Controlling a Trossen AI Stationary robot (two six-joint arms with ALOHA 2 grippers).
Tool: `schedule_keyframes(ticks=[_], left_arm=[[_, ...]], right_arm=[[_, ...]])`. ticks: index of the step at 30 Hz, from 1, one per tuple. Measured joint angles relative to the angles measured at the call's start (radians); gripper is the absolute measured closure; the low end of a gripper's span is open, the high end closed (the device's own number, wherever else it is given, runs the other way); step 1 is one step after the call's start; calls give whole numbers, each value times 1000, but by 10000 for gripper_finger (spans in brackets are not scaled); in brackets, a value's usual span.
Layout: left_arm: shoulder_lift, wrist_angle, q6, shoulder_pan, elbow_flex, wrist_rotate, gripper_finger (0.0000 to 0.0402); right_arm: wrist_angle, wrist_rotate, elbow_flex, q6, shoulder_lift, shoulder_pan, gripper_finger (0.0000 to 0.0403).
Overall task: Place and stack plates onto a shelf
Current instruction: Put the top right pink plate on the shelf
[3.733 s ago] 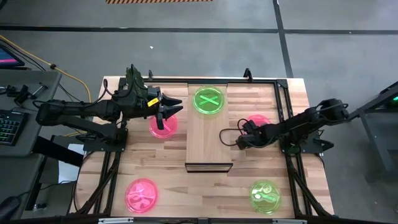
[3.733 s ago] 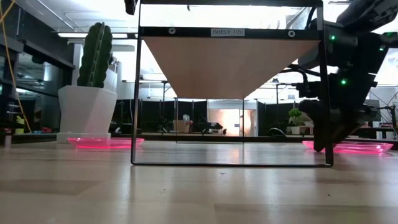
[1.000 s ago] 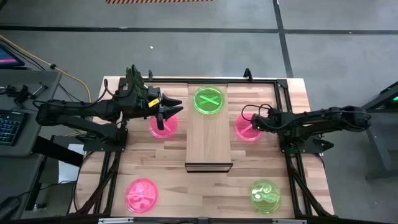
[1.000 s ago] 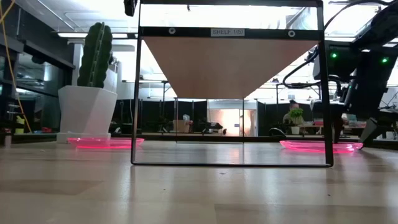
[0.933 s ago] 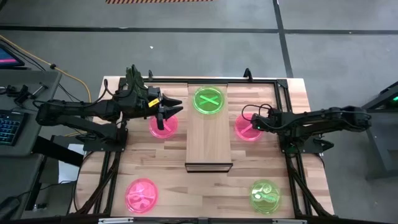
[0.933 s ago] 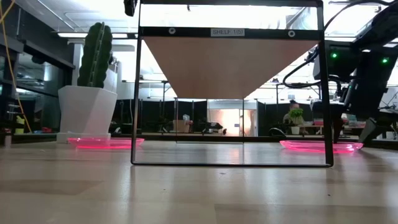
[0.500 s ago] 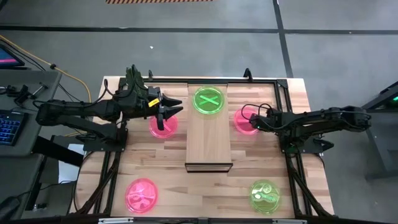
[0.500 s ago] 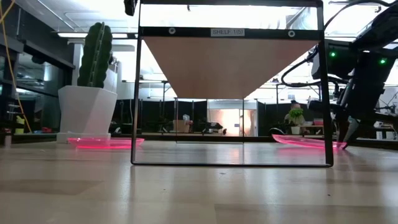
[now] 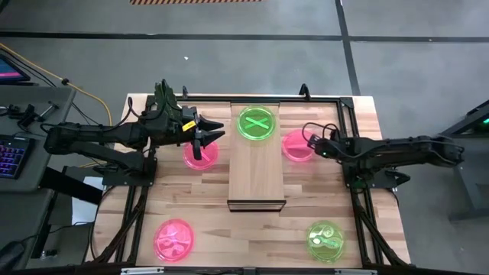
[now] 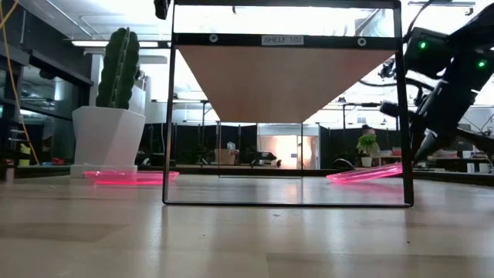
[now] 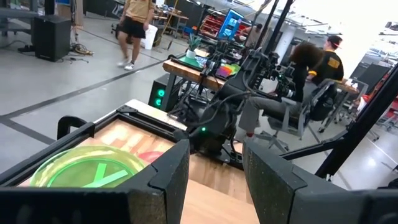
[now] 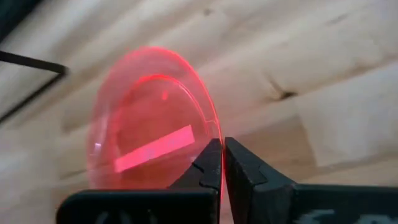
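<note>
Right wrist view: right tool (image 12: 221,163) pinches rim of pink plate (image 12: 149,121), tilted, just beside shelf (image 9: 257,164). Left tool (image 9: 210,133) waits w/ fingers apart above another pink plate (image 9: 200,155).

The high view looks straight down on the whole table (image 9: 252,229). The low view sits at table-top height, close to the near end of the shelf (image 10: 283,77), facing the room beyond. Each wrist view looks forward past its own end effector. High and low views share the shelf and a tilted pink plate (image 9: 296,144).
</note>
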State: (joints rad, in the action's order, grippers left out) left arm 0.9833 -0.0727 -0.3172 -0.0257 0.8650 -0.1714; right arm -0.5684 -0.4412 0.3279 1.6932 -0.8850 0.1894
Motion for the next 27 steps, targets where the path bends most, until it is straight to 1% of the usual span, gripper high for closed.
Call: schedule_keyframes(ticks=[5, 10, 13, 16, 18, 20, 23, 25, 27], left_arm=[[0, 0, 14, 0, 0, 0, 261], [0, 0, 15, 0, 0, 0, 261], [0, 0, 15, 0, 0, 0, 261], [0, 0, 15, 0, 0, 0, 261], [0, 0, 15, 0, 0, 0, 261], [0, 0, 15, 0, 0, 0, 261], [0, 0, 6, 0, 0, 0, 261], [0, 0, -5, 0, 0, 0, 261], [0, 0, -20, 0, 0, 0, 261]], right_arm=[[-3, -47, 0, -18, 108, 0, 403], [-6, -92, 0, -29, 190, 0, 403], [-32, -96, 1, -61, 206, 0, 403], [-51, -89, 1, -60, 196, 0, 403], [-19, -90, -10, -61, 182, 2, 399], [82, -76, -50, -83, 166, 13, 384], [266, -42, -136, -121, 131, 40, 342], [301, -58, -176, -123, 112, 72, 309], [315, -66, -185, -135, 104, 110, 278]])
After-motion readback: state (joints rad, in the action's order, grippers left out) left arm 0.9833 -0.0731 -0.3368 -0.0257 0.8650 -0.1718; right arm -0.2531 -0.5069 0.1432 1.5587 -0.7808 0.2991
